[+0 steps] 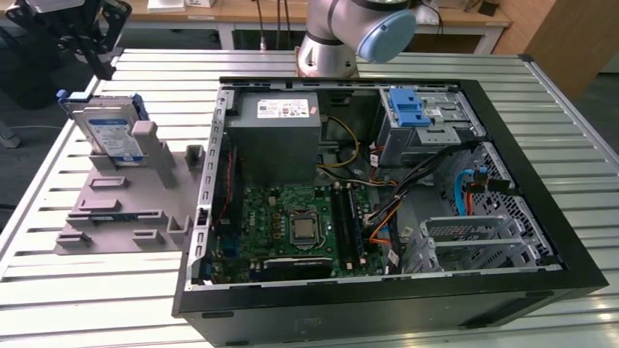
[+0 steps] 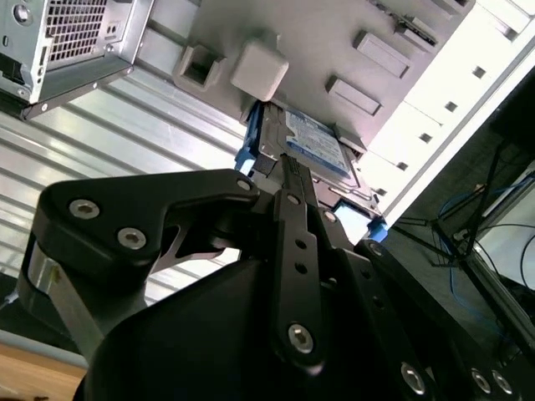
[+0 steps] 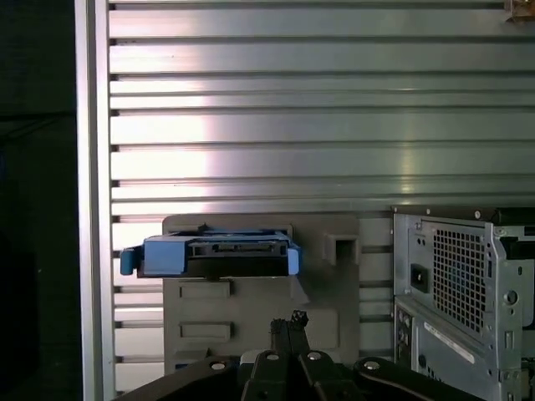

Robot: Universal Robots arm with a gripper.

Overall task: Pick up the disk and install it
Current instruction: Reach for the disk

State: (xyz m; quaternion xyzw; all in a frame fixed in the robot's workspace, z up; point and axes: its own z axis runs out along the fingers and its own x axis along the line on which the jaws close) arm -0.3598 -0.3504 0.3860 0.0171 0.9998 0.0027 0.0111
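Note:
The disk (image 1: 111, 132) is a silver-grey drive with a white-and-blue label and blue rails. It stands tilted on edge in the grey plastic stand (image 1: 116, 210) at the exterior view's left. My gripper (image 1: 101, 67) hangs a little above the disk's top end, apart from it, fingers shut with nothing between them. In the second wrist view the closed fingertips (image 2: 269, 164) point at the disk (image 2: 313, 144). In the first wrist view the disk's blue end (image 3: 213, 255) lies just beyond the gripper (image 3: 292, 319).
An open computer case (image 1: 541, 286) lies on the slatted metal table (image 1: 97, 304), right of the stand. Its grey drive bay with a blue bracket (image 1: 410, 109) sits at the far right corner. The arm's base (image 1: 334, 43) stands behind the case.

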